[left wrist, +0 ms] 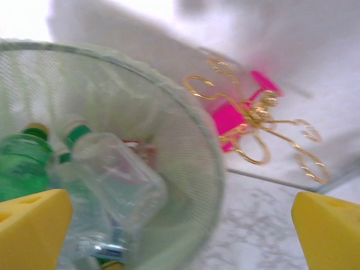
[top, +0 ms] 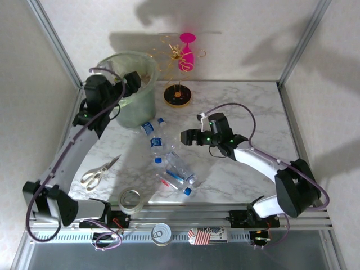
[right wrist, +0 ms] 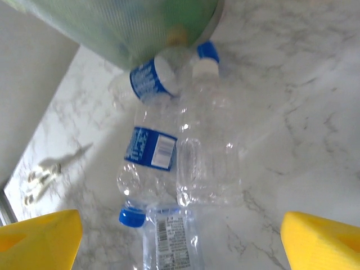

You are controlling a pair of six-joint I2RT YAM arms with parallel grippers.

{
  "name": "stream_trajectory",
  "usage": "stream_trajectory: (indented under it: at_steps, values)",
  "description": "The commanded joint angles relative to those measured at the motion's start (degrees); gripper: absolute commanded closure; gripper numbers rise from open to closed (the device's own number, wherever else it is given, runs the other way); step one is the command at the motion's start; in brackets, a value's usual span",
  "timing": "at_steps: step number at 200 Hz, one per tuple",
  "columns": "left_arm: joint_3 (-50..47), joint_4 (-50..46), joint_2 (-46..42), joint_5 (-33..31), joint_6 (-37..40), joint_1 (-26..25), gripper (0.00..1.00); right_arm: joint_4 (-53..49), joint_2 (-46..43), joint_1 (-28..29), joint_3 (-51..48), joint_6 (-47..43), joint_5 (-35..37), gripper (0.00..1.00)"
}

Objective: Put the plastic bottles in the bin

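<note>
The plastic bottles (top: 169, 163) not yet binned lie on their sides in a loose cluster on the marble table (top: 247, 107), between the bin (top: 138, 104) and the right gripper (top: 185, 136). A clear blue-capped bottle (right wrist: 208, 152) lies just ahead of that gripper, cap toward the bin. Its long axis runs across the line between the spread fingers (right wrist: 320, 239), so the jaws could straddle its width. A blue-labelled bottle (right wrist: 149, 149) lies close against it. The left gripper (top: 130, 84) hangs over the bin, wide apart and empty, above green bottles (left wrist: 22, 163). The right arm is the nearer.
</note>
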Motion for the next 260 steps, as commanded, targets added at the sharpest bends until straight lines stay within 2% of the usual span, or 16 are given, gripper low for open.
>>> stream_trajectory:
  at_steps: [1,45,93,157,178,206,260]
  values:
    - [-8.19,10.04,-4.46,6.52,-6.09,-2.39,0.00,-3.96,3.77,1.74,4.21,-4.88,-0.23,0.09]
    - [-18.49,15.12,-8.74,7.39,-11.35,-6.21,0.00,-6.65,13.33,4.43,12.27,-9.66,4.85,0.08]
    - [-27.68,20.21,-12.85,3.92,-14.33,-6.65,0.00,-10.97,23.89,7.24,20.61,-13.48,11.00,0.10]
    - [-28.87,23.18,-12.74,2.94,-13.36,-6.61,0.00,-17.69,34.14,9.31,29.31,-15.27,18.49,0.18]
    - [-29.36,23.70,-12.32,3.41,-13.97,-6.70,0.00,-18.54,35.58,9.35,30.31,-14.87,21.10,0.21]
    - [-30.50,24.95,-12.30,3.50,-14.85,-6.73,0.00,-18.35,36.33,9.40,30.31,-15.05,21.15,0.27]
    - [-30.46,25.75,-11.69,3.69,-15.62,-6.82,0.00,-16.05,33.98,9.39,28.67,-15.39,21.42,0.44]
